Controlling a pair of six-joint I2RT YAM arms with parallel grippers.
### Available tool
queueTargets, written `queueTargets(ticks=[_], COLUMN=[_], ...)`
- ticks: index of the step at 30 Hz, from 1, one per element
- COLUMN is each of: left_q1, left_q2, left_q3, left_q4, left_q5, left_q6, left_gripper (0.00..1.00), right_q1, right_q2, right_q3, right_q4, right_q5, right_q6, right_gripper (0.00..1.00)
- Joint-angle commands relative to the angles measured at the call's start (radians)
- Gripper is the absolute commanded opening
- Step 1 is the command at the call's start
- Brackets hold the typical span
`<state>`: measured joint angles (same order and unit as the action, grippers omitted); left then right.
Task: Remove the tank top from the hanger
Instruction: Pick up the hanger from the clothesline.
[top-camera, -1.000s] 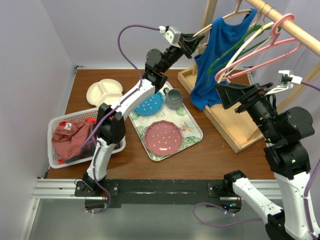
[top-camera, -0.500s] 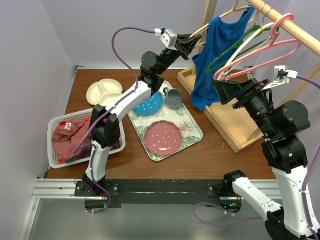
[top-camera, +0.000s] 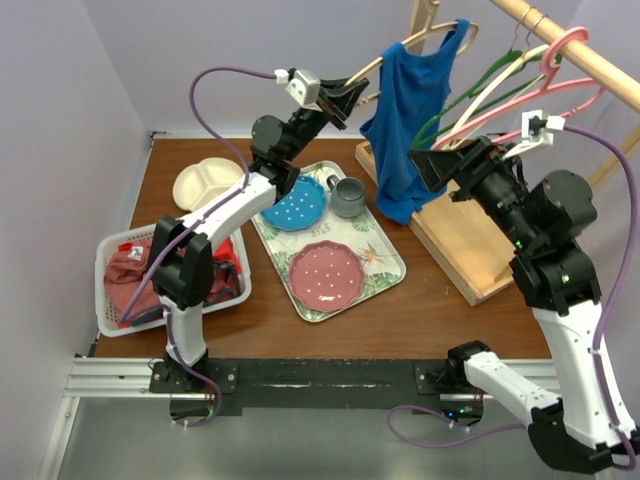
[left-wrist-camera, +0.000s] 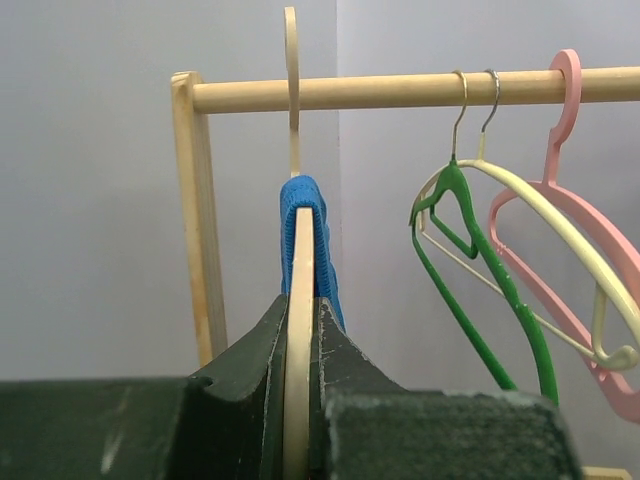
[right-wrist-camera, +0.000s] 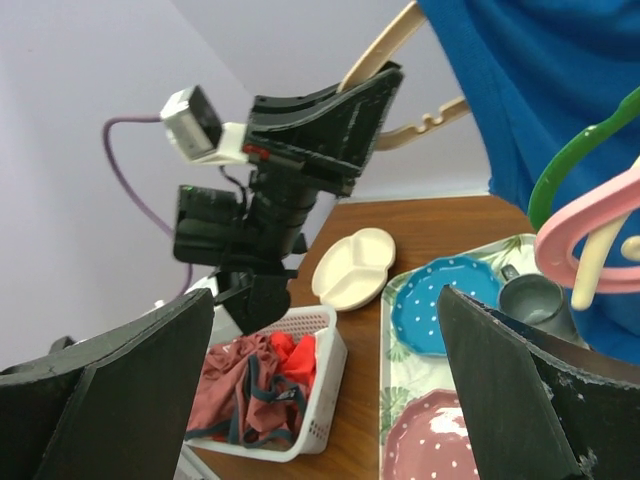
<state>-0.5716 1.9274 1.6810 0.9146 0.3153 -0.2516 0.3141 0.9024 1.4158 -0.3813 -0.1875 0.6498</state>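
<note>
Left gripper (top-camera: 345, 95) is up near 12 o'clock in the overhead view, jaws nearly closed and pinched on the end of the cream hanger (top-camera: 395, 52). The left wrist view confirms this: the hanger arm (left-wrist-camera: 298, 260) runs edge-on between the two dark fingers (left-wrist-camera: 255, 350) with no gap on either side. The blue tank top (top-camera: 405, 110) is on that hanger, hanging at about 1 o'clock over the wooden base of the rack (top-camera: 470, 250). One strap (left-wrist-camera: 305, 192) is draped over the hanger arm just beyond the left fingertips. I cannot tell whether the hanger's hook is seated on the wooden rail (left-wrist-camera: 400, 90) or only passes in front of it. Right gripper (top-camera: 420, 175) is at roughly 2 o'clock with jaws fully apart, holding nothing. It sits just beside the lower right edge of the tank top, and contact with the cloth is not clear from overhead. In the right wrist view both fingers (right-wrist-camera: 110, 400) frame open space, with the shirt (right-wrist-camera: 540, 90) up at 1 o'clock. A green hanger (top-camera: 480, 85) and a pink hanger (top-camera: 570, 50) hang on the rail to the right of the shirt.
</note>
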Motion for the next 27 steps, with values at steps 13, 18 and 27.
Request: queueTargets(ticks=[13, 18, 27], left_q1=[0.082, 0.084, 0.085], left_q2=[-0.372, -0.464, -0.587], left_q3=[-0.383, -0.480, -0.596], left_q4=[0.288, 0.288, 0.268], left_q5=[0.051, 0.082, 0.122], left_q6=[-0.193, -0.222, -0.229], left_gripper=[0.00, 0.00, 0.00], right_q1=[0.000, 0.000, 0.000], right_q2=[0.321, 0.452, 0.530], right_q3=[0.345, 0.469, 0.466], right_q4=[0.146, 0.136, 0.243], right_q5=[0.192, 0.134, 0.091], right_q6=[-0.246, -0.263, -0.305], right_gripper=[0.79, 0.76, 0.70])
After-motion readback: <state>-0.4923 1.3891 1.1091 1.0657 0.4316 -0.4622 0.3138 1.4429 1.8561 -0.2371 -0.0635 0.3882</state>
